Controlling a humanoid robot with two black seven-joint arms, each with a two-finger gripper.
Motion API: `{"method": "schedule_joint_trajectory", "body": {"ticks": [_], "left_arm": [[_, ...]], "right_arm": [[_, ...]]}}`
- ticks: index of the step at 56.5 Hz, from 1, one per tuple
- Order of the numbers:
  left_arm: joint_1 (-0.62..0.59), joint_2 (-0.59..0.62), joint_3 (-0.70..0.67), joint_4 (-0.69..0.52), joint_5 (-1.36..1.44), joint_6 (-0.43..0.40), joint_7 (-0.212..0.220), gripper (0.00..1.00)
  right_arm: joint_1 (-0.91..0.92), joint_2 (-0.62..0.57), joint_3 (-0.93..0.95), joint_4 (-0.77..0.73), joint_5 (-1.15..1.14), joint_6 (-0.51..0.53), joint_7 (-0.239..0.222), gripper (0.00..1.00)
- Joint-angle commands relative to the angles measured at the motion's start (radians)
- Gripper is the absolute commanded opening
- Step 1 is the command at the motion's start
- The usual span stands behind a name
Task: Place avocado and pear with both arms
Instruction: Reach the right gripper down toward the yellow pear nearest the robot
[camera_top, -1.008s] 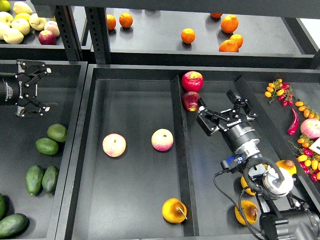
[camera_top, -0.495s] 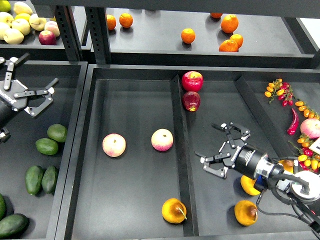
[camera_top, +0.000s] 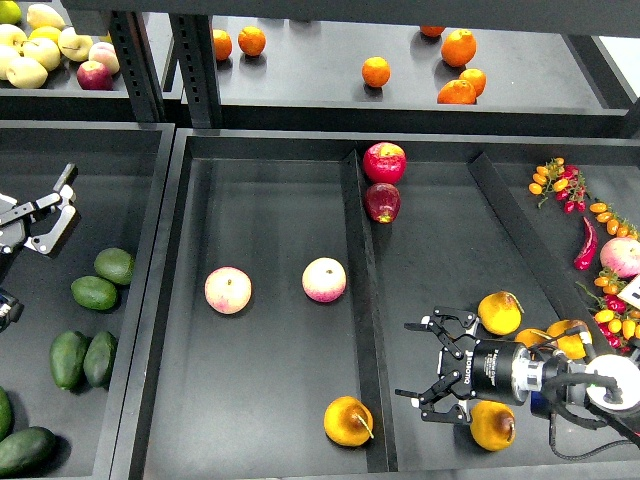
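Note:
Several dark green avocados lie in the left tray; the nearest are one avocado (camera_top: 115, 265) and another (camera_top: 93, 292) beside it. My left gripper (camera_top: 55, 210) is open and empty just up-left of them, at the view's left edge. One pear (camera_top: 348, 421) lies at the front of the middle compartment. More pears lie in the right compartment: one (camera_top: 493, 425) at the front and several (camera_top: 499, 312) further back. My right gripper (camera_top: 420, 360) is open and empty, pointing left, between those pears and touching none.
Two pink-and-cream apples (camera_top: 228, 290) (camera_top: 324, 279) lie in the middle compartment. Two red apples (camera_top: 385, 161) (camera_top: 382, 201) sit at the back by the divider (camera_top: 365, 300). Cherry tomatoes and a red chilli (camera_top: 585, 243) are at the right. Oranges (camera_top: 376, 71) are on the back shelf.
My right gripper has swung down and back toward the front right, uncovering a pear behind it. My left gripper has moved up and left toward the avocados. Both stay open and empty.

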Motion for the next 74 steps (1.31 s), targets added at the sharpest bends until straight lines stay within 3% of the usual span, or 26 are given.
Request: {"method": "schedule_joint_trajectory", "body": {"ticks": [1, 17, 74], "left_arm": [[-0.01, -0.015, -0.002, 0.0, 0.009, 0.0, 0.0, 0.96], [0.001, -0.161, 0.011, 0.001, 0.076, 0.0, 0.0, 0.99], [0.004, -0.161, 0.046, 0.0, 0.098, 0.0, 0.0, 0.99]], "right_arm": [[0.001, 0.003, -0.039, -0.002, -0.007, -0.006, 0.0, 1.0], [0.004, 0.141, -0.065, -0.073, -0.039, -0.006, 0.0, 1.0], [0.008, 0.232, -0.159, -0.194, -0.131, -0.029, 0.0, 0.99]]}}
